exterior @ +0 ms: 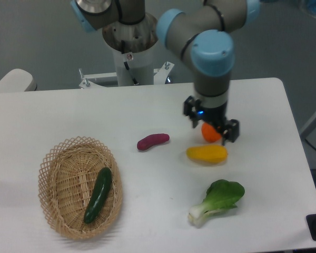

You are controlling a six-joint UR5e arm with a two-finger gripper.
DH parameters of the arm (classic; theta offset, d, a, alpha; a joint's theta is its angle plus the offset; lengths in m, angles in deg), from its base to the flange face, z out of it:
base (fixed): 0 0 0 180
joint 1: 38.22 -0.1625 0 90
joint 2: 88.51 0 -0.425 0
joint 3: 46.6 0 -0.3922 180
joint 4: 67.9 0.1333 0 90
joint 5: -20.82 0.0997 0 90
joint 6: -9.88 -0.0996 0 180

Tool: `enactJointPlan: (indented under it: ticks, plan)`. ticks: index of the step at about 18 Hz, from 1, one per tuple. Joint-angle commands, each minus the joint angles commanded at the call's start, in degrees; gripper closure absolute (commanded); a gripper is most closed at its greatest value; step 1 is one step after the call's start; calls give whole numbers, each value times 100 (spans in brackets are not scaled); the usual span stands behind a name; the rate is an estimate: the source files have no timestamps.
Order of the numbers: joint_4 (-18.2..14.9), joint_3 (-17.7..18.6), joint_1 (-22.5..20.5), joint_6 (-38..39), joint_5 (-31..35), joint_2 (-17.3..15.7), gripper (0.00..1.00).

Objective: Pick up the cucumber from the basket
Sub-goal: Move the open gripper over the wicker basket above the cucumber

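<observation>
No legible text, brand, number or sign appears anywhere in view. A small red-and-white sticker on the robot's white base column is too small and blurred to read, and the arm's grey and blue housings carry no readable markings.
</observation>
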Motion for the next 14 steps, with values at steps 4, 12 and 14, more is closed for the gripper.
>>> enactJointPlan:
  ticks: [4,12,14]
  plan:
    - [18,256,422,826,-9,-36,0]
    - [746,282,1493,3140,-431,262,0]
    - [870,274,1661,3132,-396,464,0]
